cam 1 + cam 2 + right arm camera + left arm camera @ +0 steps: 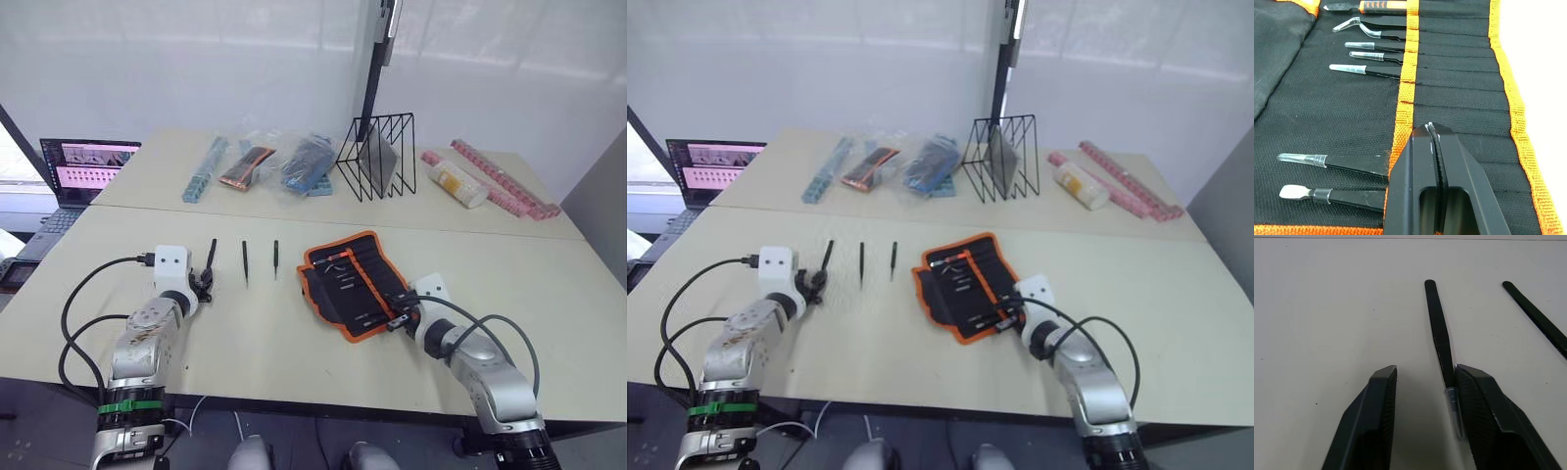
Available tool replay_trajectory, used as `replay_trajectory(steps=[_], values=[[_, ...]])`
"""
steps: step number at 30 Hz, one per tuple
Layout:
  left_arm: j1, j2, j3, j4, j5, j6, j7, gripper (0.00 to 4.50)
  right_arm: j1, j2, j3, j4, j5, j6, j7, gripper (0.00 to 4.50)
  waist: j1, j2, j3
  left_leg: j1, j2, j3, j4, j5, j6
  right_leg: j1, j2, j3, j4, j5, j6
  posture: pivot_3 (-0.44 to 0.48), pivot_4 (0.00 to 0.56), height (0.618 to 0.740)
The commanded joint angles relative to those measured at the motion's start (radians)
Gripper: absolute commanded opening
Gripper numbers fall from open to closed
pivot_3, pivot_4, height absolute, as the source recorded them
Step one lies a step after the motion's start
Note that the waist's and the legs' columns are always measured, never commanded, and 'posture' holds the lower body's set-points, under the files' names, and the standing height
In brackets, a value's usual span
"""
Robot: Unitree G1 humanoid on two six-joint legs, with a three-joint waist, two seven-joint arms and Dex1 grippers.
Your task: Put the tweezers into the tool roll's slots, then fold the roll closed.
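The left gripper (1425,382) rests low on the matte cream table (255,343) with its two ribbed black fingers spread apart; one slim black tweezer (1440,333), smooth and rounded at its far end, lies with its clear-capped tip against the inner face of one finger, not pinched; a second tweezer (1537,318) lies just beside it, and from the head views a third (275,258) lies a little farther toward the roll, the three roughly parallel on the bare tabletop. The right gripper (1432,132) has its fingers pressed together with only a thin seam between them, their tips on the tool roll (353,284) at the orange webbing that edges the slots (1459,83); the roll lies open and flat near the table's middle, woven black fabric bound in bright orange; several slender tools with clear or silvery tips sit tucked into its narrow pockets, two of them curved. Across the far table stand a black wire rack (377,157), bagged items (294,162), a laptop (83,166) and pink strips (505,176).
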Motion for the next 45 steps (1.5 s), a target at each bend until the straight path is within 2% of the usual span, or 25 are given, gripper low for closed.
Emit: replay_trajectory(steps=[1,3,10,15,20,24,27,31,35,40,45], values=[[-0.008,-0.024,-0.049,0.031,-0.011,-0.006,-0.045,0.67,0.026,-0.001,0.009,0.011,0.0,0.038,-0.002,0.0,0.002,0.0,0.0,0.0,0.0,0.0,0.0,0.0,0.0,0.0,0.0,0.0,0.0,0.0,0.0,0.0,0.15,0.687],[-0.016,-0.021,-0.044,0.038,-0.01,-0.01,-0.052,0.02,0.027,-0.002,0.009,0.01,0.0,0.037,-0.003,0.0,0.005,0.0,0.0,0.0,0.0,0.0,0.0,0.0,0.0,0.0,0.0,0.0,0.0,0.0,0.0,0.0,0.15,0.687],[-0.019,0.014,0.001,-0.003,-0.021,-0.034,-0.081,0.02,0.038,0.0,0.006,0.01,-0.002,0.035,-0.005,0.0,0.003,0.0,0.0,-0.001,0.0,0.0,0.0,0.0,0.0,-0.001,0.0,0.0,0.0,0.0,0.0,0.0,0.15,0.687],[0.002,0.088,0.033,-0.173,-0.067,-0.006,-0.151,0.02,0.058,-0.002,0.004,0.01,-0.003,0.037,-0.007,0.0,-0.006,-0.002,0.001,-0.004,0.0,-0.001,0.0,0.0,0.0,-0.003,0.0,0.0,0.0,0.0,0.0,0.0,0.15,0.687],[-0.025,0.172,0.024,-0.351,-0.178,0.123,-0.247,0.02,0.078,0.003,-0.004,0.018,-0.001,0.046,-0.017,0.0,-0.005,-0.001,0.002,-0.003,0.001,-0.001,-0.001,0.0,0.0,-0.002,0.0,-0.001,-0.001,0.0,0.0,0.0,0.15,0.687],[-0.114,0.21,-0.092,-0.426,-0.276,0.248,-0.366,0.02,0.098,0.015,0.007,0.008,-0.003,0.055,-0.025,0.0,0.0,-0.001,0.002,-0.003,0.0,-0.001,0.0,0.0,0.0,-0.001,0.0,-0.001,-0.002,0.0,0.001,0.0,0.15,0.687],[-0.21,0.172,-0.18,-0.409,-0.315,0.322,-0.392,0.02,0.103,0.026,0.015,0.006,-0.004,0.064,-0.037,0.0,-0.002,-0.002,0.002,-0.003,0.0,-0.002,0.0,0.0,0.0,-0.001,0.0,-0.001,-0.003,0.0,0.001,0.0,0.15,0.687],[-0.286,0.156,-0.355,-0.377,-0.272,0.357,-0.431,0.02,0.115,0.038,0.024,-0.003,-0.007,0.074,-0.049,0.0,-0.01,-0.001,0.002,-0.003,0.0,-0.002,-0.001,0.0,0.0,-0.001,0.002,0.0,-0.003,-0.001,0.001,0.0,0.15,0.687],[-0.318,0.136,-0.451,-0.402,-0.289,0.472,-0.426,0.02,0.136,0.042,0.022,-0.025,-0.004,0.082,-0.062,0.0,-0.014,-0.001,0.002,-0.003,0.0,-0.003,-0.002,0.0,0.0,-0.002,0.003,0.002,-0.003,-0.001,0.001,0.0,0.15,0.687],[-0.348,0.222,-0.581,-0.419,-0.245,0.52,-0.481,0.02,0.161,0.05,0.01,-0.058,0.003,0.087,-0.08,0.0,-0.014,0.0,0.002,-0.003,0.0,-0.002,-0.002,0.0,0.0,-0.002,0.004,0.004,-0.003,-0.001,0.002,0.0,0.15,0.687],[-0.389,0.241,-0.647,-0.376,-0.198,0.534,-0.486,0.02,0.175,0.059,0.01,-0.078,0.006,0.093,-0.095,0.0,-0.007,0.0,0.002,-0.003,-0.001,-0.002,-0.001,0.0,0.0,-0.002,0.004,0.005,-0.003,-0.001,0.002,0.0,0.15,0.687]])
